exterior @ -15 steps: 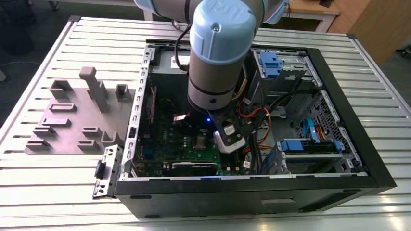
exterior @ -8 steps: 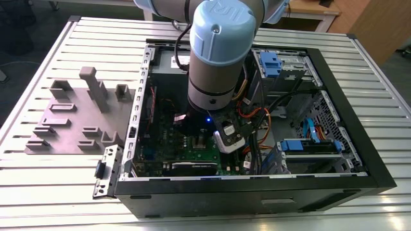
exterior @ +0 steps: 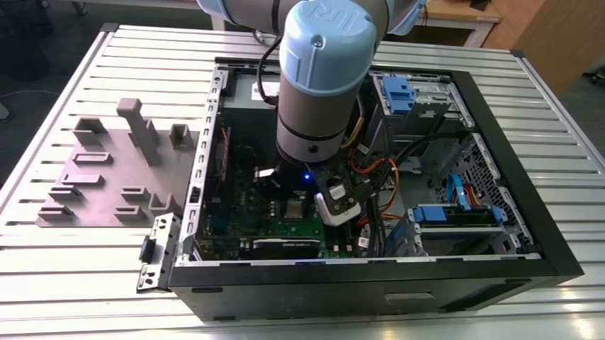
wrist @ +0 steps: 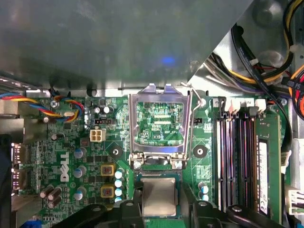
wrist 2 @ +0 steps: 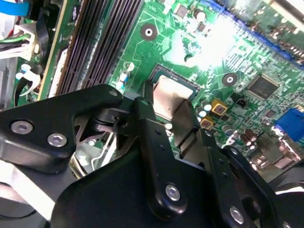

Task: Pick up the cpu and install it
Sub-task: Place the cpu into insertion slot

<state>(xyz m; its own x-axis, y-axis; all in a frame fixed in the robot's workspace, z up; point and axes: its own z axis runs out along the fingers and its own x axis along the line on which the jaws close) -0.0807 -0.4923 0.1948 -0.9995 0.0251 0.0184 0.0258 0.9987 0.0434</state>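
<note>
First, the exterior view: a pale blue and grey robot arm [exterior: 321,78] reaches down into an open black computer case [exterior: 529,234] lying on a slatted metal table [exterior: 95,283]. A grey plastic tray [exterior: 104,177] with raised pockets sits outside the case, toward the table's edge on the exterior view's left. The black gripper [exterior: 283,188] hangs just above the green motherboard [exterior: 283,228], close over the cpu [exterior: 297,208], a small flat silver-grey square chip.

Next, the second wrist view: two black fingers [wrist 2: 147,128] stand spread, one on each side of the cpu [wrist 2: 171,95]. It lies flat in its dark socket near the motherboard's middle, beside the long dark memory slots [wrist 2: 102,38].

Last, the first wrist view: the cpu [wrist: 158,197] rests in the socket between the parted fingers [wrist: 130,211], with a strip of socket showing beside it. The shiny metal socket frame [wrist: 159,92] stands hinged open just beyond it.
</note>
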